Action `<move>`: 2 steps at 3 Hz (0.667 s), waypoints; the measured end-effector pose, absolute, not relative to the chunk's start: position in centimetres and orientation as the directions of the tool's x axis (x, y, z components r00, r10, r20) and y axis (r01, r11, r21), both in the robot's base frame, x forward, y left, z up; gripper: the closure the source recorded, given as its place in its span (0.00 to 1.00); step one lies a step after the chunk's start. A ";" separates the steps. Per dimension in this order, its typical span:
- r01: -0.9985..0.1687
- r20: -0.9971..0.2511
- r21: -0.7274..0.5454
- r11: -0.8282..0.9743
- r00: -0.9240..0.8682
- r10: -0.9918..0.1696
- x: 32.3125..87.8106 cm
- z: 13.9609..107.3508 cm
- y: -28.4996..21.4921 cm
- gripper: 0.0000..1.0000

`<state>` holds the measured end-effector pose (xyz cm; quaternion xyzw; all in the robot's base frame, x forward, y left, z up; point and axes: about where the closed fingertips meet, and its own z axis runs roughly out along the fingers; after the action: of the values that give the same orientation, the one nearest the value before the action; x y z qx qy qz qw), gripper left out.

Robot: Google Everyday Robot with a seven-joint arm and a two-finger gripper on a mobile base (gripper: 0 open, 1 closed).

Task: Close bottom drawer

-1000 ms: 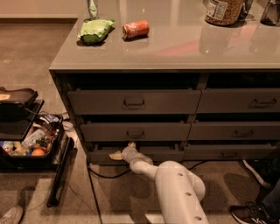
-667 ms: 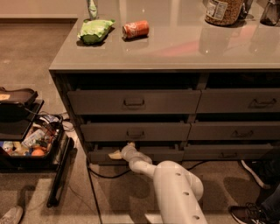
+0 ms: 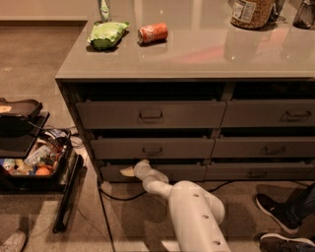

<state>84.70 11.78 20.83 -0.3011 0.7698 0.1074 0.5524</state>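
Bottom drawer (image 3: 189, 172) runs left-right, front facing the camera; dark gap along its top edge, under the counter (image 3: 206, 54). Claw (image 3: 129, 171) at its front, left of centre (apart or together: can't tell).

You've got brown carpet floor (image 3: 34, 64) all around, with a pale wall (image 3: 44, 9) strip along the top left. A big dark drawer cabinet (image 3: 69, 98) fills the middle, and its glossy grey worktop (image 3: 206, 54) catches reddish reflections. An open black case (image 3: 29, 182) sits off the cabinet's left corner. The gripper (image 3: 129, 171) is low against the cabinet's front.
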 end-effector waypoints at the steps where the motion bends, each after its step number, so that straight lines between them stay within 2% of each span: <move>1: -0.579 -0.908 -0.102 0.809 -0.279 -0.314 84.6 20.6 11.6 0.00; 2: -0.572 -0.895 -0.032 0.820 -0.350 -0.279 83.5 21.1 10.9 0.00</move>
<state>83.48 10.89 21.07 -0.2629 0.8086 0.1449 0.5060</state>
